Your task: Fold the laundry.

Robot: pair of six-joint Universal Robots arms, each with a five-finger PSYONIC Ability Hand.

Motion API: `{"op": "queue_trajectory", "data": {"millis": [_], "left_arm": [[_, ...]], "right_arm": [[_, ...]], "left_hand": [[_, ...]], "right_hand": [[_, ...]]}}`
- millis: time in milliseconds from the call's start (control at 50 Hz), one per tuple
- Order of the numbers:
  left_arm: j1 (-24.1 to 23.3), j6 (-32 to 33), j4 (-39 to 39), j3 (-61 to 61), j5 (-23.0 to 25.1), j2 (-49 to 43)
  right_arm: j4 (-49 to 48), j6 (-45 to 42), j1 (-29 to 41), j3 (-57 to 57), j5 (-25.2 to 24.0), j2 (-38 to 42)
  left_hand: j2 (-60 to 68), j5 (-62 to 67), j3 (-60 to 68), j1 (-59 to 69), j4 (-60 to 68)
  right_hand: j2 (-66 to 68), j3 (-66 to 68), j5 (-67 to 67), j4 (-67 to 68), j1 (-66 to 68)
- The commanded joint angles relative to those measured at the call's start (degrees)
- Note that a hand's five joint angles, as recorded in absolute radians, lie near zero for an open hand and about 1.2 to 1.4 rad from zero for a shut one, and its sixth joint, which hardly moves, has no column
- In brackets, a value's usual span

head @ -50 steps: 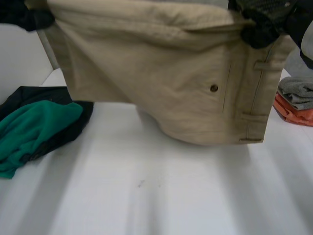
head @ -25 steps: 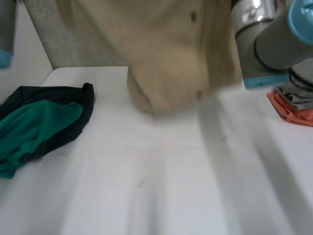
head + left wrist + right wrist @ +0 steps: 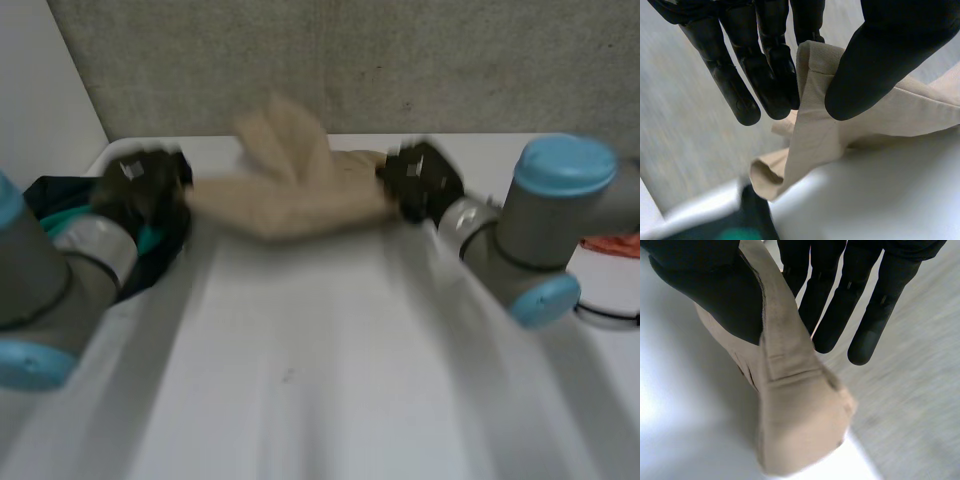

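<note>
My two arms are thick grey tubes with rounded joints. My right arm (image 3: 500, 245), over the right side of the white table (image 3: 320, 400), wears a broad light-blue cap (image 3: 565, 165) on top of its joint. It has a smaller blue cap (image 3: 545, 300) on the side nearer the table's front edge, and a paler silver band at the wrist. My left arm (image 3: 40, 275), over the table's left side, has the same grey body and pale band, with a left blue cap (image 3: 30, 365) near the table's front left corner. My left hand (image 3: 140, 185) and right hand (image 3: 420, 180) are matte black. My fingers (image 3: 765, 75) are long and round-tipped with faint seams across them. My thumb (image 3: 880, 65) is broader and smooth.
</note>
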Motion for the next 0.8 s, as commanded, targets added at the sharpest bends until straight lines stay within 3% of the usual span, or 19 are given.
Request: {"op": "queue_trajectory", "data": {"millis": [20,60,120,160,260,480,800], "left_arm": [[-0.4,6.4,-1.6,-5.2,-1.3,-6.1],[-0.3,6.5,-2.7,-5.6,-1.4,-5.9],[-0.1,6.4,-3.6,-6.4,-1.3,-4.4],[0.1,6.2,-3.6,-7.0,-0.9,-2.7],[-0.3,5.8,-3.7,-8.4,0.6,-0.2],[-0.3,5.5,-4.5,-7.8,1.1,-0.1],[-0.2,5.0,-6.9,-5.7,1.1,-0.7]], "right_arm": [[3.2,-9.0,1.2,10.1,3.7,0.9],[3.0,-7.7,1.3,11.3,5.5,-0.2],[2.3,-1.7,1.3,13.9,9.0,-3.3],[1.8,4.4,1.0,15.9,11.0,-5.9],[1.4,13.9,1.0,19.0,13.7,-8.6],[2.6,16.7,0.1,20.4,20.8,-5.6],[-0.4,17.4,1.5,21.3,17.2,-3.9]], "left_hand": [[11.3,13.5,11.6,14.6,11.1],[11.3,13.5,11.6,14.6,11.1],[11.3,13.5,11.6,14.6,11.1],[11.3,13.5,11.6,14.6,11.1],[11.3,13.5,11.6,14.6,11.1],[11.3,13.5,11.6,14.6,11.1],[11.3,13.5,11.6,14.6,11.1]], "right_hand": [[12.8,11.8,11.2,11.4,17.3],[12.8,11.8,11.2,11.4,17.3],[-4.1,-5.1,-5.8,-5.5,0.4],[-24.2,-25.2,-25.9,-25.7,-19.8],[-38.5,-39.5,-40.1,-39.9,-34.0],[-30.8,-31.8,-32.4,-32.2,-26.3],[-28.9,-29.9,-30.6,-30.3,-24.4]]}}
